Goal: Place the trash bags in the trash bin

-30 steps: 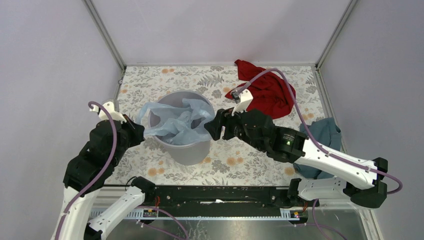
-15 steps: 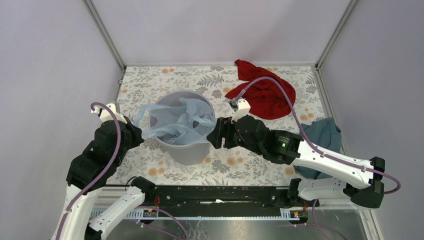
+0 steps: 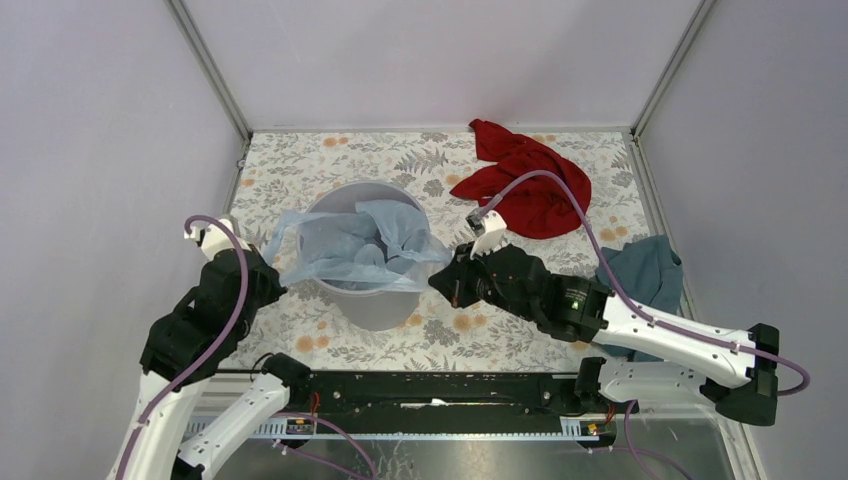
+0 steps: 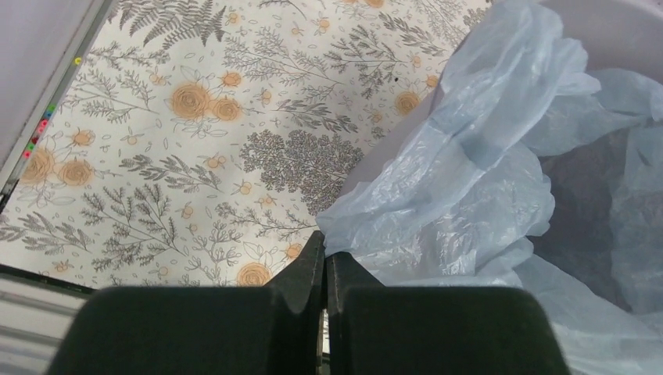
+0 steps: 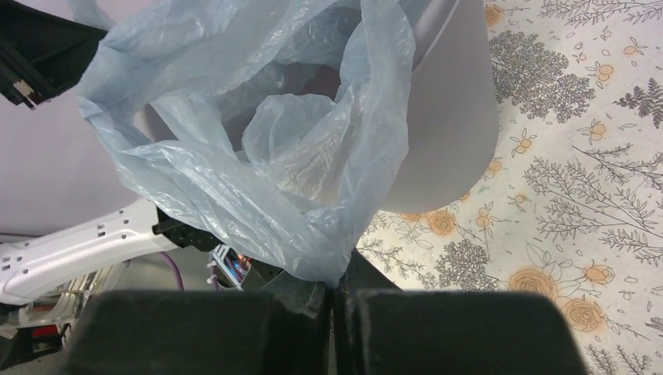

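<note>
While pale-blue trash bag (image 3: 350,245) drapes across mouth of grey trash bin (image 3: 385,305), partly sunk inside, left gripper (image 4: 324,262) pinches its left edge, right gripper (image 5: 336,285) pinches opposite edge. Best handling, likely: pull edges apart evenly, hold film taut, lower hem over rim without tipping bin. Behind, red cloth (image 3: 525,185) lies well apart.

a table (image 3: 300,170) covered in a pale sheet printed with grey ferns and orange flowers carries three things. a plain light-grey round plastic bin (image 3: 383,306) stands upright left of centre. a crumpled red cloth (image 3: 525,185) lies towards the far right corner, and a bunched dark teal cloth (image 3: 645,272) lies by the right edge, nearer.
</note>
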Motion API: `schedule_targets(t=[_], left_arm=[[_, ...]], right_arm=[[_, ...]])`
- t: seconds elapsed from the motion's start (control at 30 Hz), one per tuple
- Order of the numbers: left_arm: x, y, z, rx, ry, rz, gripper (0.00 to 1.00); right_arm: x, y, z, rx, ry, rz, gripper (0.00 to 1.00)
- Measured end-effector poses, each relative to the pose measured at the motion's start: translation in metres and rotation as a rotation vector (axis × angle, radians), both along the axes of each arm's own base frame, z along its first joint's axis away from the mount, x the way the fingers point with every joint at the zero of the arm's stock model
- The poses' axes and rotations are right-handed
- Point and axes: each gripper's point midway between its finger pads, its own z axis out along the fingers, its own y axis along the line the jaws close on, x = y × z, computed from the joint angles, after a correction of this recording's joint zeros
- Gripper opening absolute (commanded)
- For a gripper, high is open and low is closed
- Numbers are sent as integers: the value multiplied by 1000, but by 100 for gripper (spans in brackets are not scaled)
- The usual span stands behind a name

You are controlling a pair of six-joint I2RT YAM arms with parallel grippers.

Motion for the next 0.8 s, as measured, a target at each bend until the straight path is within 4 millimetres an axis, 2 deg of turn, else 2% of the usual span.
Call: schedule_targets(t=[0.1,0.27,0.37,0.5,0.63,0.7,0.8], left_arm=[[-2,5,-2,-20,0,49,0],[-8,7,4,-95,-45,92,0],[-11,7,2,-134,-56,115,0],[-17,13,-4,-174,-54,180,0],[-26,23,-5,-210,-73,247,0],[-29,27,-3,-226,-97,260,0],[-31,31,-3,-230,-116,280,0]], right_arm=[[-4,-5,-1,5,-14,17,0],[-6,-10,9,49,-43,24,0],[-7,-8,3,39,-38,37,0],[-13,-1,-9,18,-11,79,9],[-20,-1,-14,21,1,109,11],[-22,-3,-16,18,4,115,25],[-22,-6,-18,9,4,114,20]])
